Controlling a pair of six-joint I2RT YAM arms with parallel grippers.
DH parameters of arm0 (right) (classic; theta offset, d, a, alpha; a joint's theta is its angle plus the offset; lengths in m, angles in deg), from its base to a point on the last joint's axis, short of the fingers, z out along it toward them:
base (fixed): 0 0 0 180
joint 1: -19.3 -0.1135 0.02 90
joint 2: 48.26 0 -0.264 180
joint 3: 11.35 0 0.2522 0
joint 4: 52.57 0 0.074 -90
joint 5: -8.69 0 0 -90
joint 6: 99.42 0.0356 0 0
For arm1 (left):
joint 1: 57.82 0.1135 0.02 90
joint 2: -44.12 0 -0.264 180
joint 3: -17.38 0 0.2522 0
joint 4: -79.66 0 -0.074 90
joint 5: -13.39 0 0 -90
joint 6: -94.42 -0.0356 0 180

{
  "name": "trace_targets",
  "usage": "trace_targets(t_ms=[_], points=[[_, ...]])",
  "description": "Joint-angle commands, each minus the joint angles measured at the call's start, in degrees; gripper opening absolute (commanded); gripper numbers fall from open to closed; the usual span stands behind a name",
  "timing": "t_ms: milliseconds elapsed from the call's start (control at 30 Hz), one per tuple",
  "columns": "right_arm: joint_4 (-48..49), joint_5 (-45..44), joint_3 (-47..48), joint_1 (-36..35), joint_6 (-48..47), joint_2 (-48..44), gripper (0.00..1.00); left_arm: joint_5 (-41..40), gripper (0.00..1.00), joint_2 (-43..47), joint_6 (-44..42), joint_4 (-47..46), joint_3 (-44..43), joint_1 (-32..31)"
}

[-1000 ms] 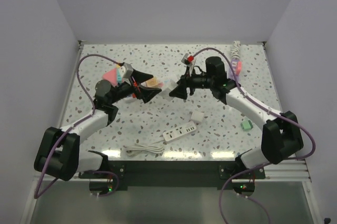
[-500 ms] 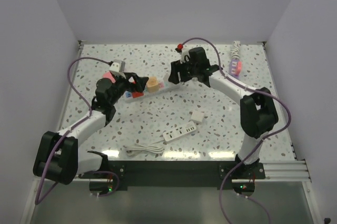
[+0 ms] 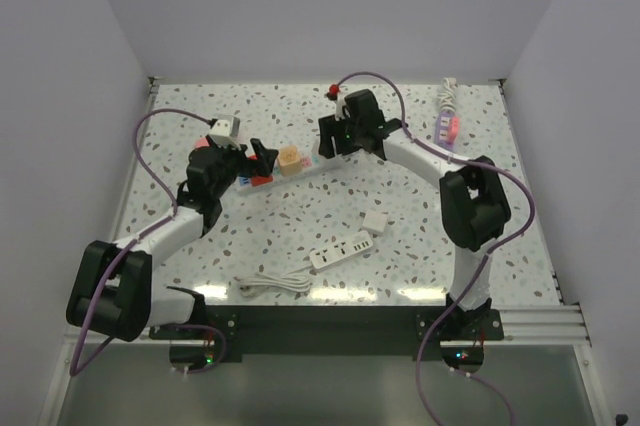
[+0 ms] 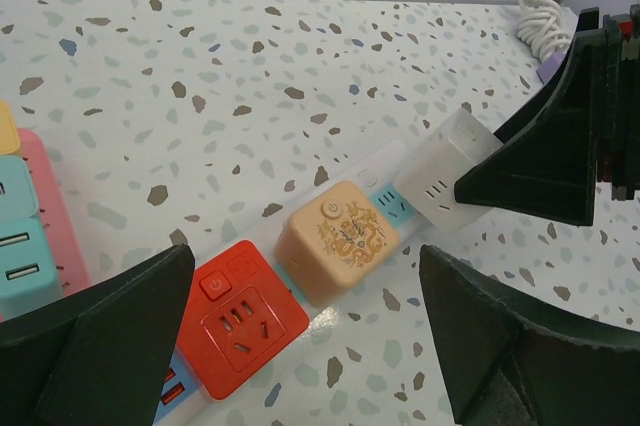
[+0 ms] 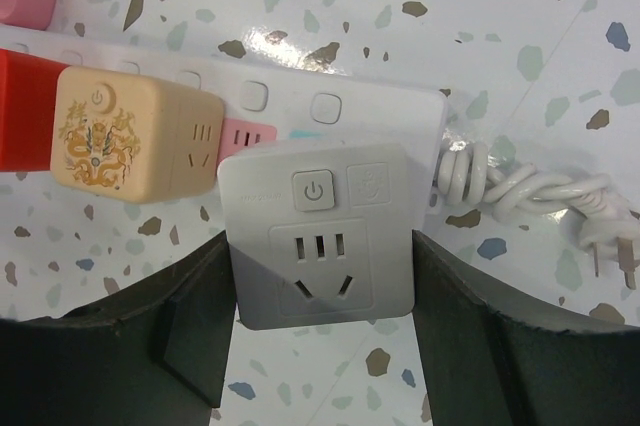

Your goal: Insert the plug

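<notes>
A long white power strip [image 3: 300, 168] lies at the back middle and carries a red cube adapter [image 4: 240, 321] and an orange cube adapter [image 4: 340, 236]. My right gripper [image 5: 320, 281] is shut on a white cube plug [image 5: 318, 206], which is still above the strip's right end [image 5: 330, 106] beside the orange cube [image 5: 120, 141]. It is not yet seated. My left gripper [image 4: 306, 276] is open and empty, hovering over the red and orange cubes. In the top view the left gripper [image 3: 262, 158] and the right gripper [image 3: 325, 143] face each other along the strip.
The strip's coiled white cord [image 5: 520, 191] lies just right of the plug. A pink strip with teal sockets [image 4: 30, 236] lies to the left. A second white strip [image 3: 343, 249] with its cord [image 3: 272, 286] and a small white cube [image 3: 375, 221] lie near the front. A pink-purple item [image 3: 447, 124] sits at the back right.
My right gripper carried the white cube plug back and down toward the strip's right end. My left gripper drew back to the left, over the red cube.
</notes>
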Motion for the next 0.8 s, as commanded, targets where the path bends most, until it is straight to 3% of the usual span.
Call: trace_targets(t_ms=[0, 767], points=[[1.8, -2.3, 2.9, -1.2, 1.4, -0.5, 0.0, -0.8, 1.0, -0.6, -1.6, -0.9, -2.6, 0.2], [2.5, -9.9, 4.3, -3.2, 3.3, 3.9, 0.0, 0.6, 1.0, 0.1, -1.8, -0.5, -2.2, 0.2]])
